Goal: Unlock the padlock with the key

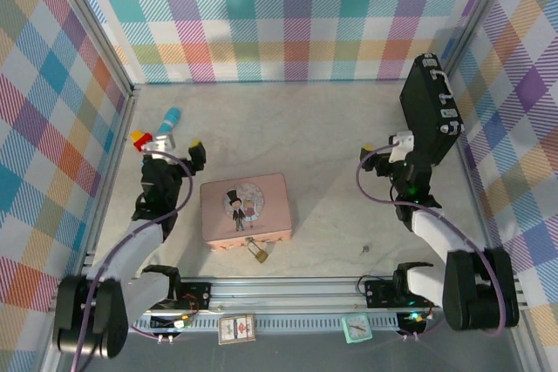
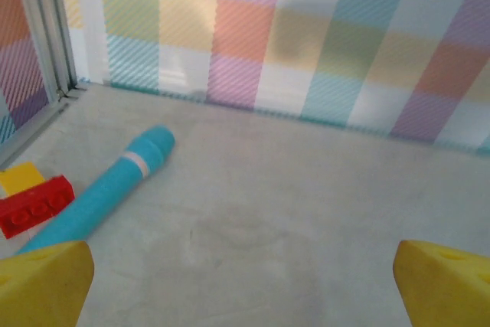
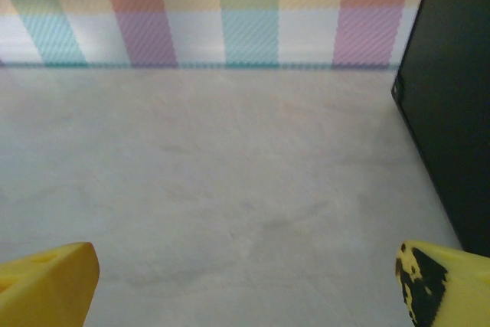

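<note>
The small brass padlock (image 1: pixel 259 253) lies at the front edge of the pink tin (image 1: pixel 246 208), its shackle toward the tin. The key (image 1: pixel 366 250) is a tiny grey speck on the table to the right of the padlock. My left gripper (image 1: pixel 177 149) hovers open behind the tin's left corner, and in the left wrist view it (image 2: pixel 245 289) has bare table between its yellow fingertips (image 2: pixel 42 285). My right gripper (image 1: pixel 388 150) is open at the right, well behind the key. In the right wrist view the right gripper (image 3: pixel 245 289) holds nothing between its fingertips (image 3: pixel 46 285).
A blue tube (image 2: pixel 107 189), a red brick (image 2: pixel 34 204) and a yellow brick (image 2: pixel 21 178) lie by the left wall. A tall black box (image 1: pixel 429 111) stands at the right wall, close to my right gripper. Two small cards (image 1: pixel 236 328) lie on the front rail.
</note>
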